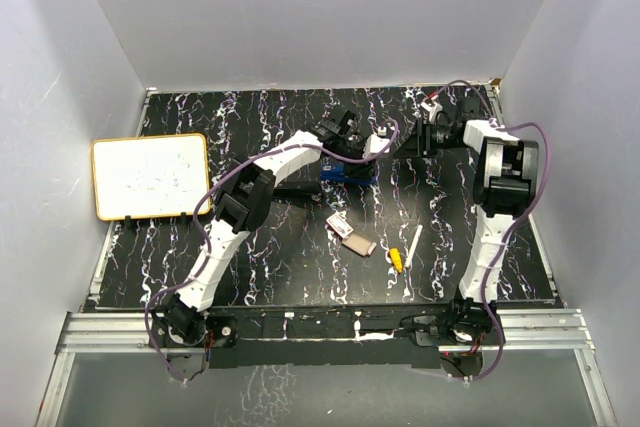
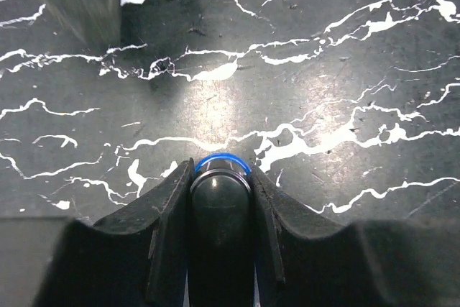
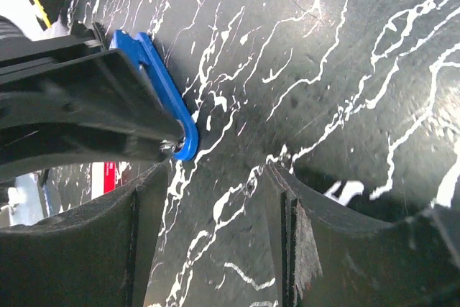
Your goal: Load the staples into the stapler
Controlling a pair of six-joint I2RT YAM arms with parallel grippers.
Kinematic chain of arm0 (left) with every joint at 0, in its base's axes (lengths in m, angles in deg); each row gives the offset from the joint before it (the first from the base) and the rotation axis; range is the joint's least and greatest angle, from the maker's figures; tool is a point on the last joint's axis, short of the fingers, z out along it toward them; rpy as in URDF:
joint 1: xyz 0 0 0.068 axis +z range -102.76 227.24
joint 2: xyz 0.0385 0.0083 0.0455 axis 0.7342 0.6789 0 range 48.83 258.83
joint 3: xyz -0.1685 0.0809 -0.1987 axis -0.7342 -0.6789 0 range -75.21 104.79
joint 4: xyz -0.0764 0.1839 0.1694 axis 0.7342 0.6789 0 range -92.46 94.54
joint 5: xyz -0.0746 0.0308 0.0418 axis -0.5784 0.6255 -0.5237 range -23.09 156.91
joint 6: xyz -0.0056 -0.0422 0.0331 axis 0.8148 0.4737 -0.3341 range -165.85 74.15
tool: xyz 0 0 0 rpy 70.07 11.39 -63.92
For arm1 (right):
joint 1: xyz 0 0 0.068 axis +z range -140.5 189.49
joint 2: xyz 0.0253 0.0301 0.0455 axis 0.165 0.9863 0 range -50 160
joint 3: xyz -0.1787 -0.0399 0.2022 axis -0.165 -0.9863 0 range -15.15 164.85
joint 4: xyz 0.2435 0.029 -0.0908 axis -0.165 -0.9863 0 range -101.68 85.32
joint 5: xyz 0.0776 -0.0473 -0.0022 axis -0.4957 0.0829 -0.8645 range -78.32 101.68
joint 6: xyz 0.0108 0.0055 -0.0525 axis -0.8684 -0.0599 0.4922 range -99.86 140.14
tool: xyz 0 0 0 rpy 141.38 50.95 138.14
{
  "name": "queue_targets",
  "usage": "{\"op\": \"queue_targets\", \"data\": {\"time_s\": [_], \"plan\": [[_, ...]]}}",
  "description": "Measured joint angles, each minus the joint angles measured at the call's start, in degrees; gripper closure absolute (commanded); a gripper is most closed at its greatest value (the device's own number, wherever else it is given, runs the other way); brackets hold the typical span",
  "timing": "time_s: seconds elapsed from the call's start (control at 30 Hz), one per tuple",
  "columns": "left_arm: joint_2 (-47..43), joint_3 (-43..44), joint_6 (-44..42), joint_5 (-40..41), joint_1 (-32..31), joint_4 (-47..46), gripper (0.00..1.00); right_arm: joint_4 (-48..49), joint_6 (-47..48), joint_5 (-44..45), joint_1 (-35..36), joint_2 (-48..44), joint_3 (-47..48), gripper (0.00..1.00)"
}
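- At mid-desk we see the staples lying free beside a pen, apart from both hands.
- Our left hand is nearly closed, pinching the stapler farther back on the desk.
- Our right hand stands half open and holds nothing, with the stapler's blue base just beside it.

The left arm reaches from the lower left of the top view toward upper centre, with the left gripper clamped on the end of the stapler. The right arm rises along the right side and folds leftward, with the right gripper parted and gripping nothing.
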Motion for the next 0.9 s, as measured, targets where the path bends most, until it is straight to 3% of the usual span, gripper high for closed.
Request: {"op": "queue_targets", "data": {"time_s": [0.33,0.5,0.7,0.9], "plan": [[1.9,0.7,3.9,1.3,0.3,-3.0,0.25,1.1,1.6,4.4,-0.9,-11.8,-9.6,0.42],[1.1,-0.2,5.1,1.9,0.3,-2.7,0.04,2.2,1.0,5.8,-0.7,-14.6,-14.2,0.41],[-9.4,-9.4,7.6,2.5,1.4,-1.9,0.03,2.6,0.7,8.3,-0.7,-19.6,-16.0,0.37],[-31.5,-25.3,17.3,7.1,7.8,-8.8,0.03,1.7,-0.5,20.1,-0.2,-29.9,-17.6,0.29]]}}
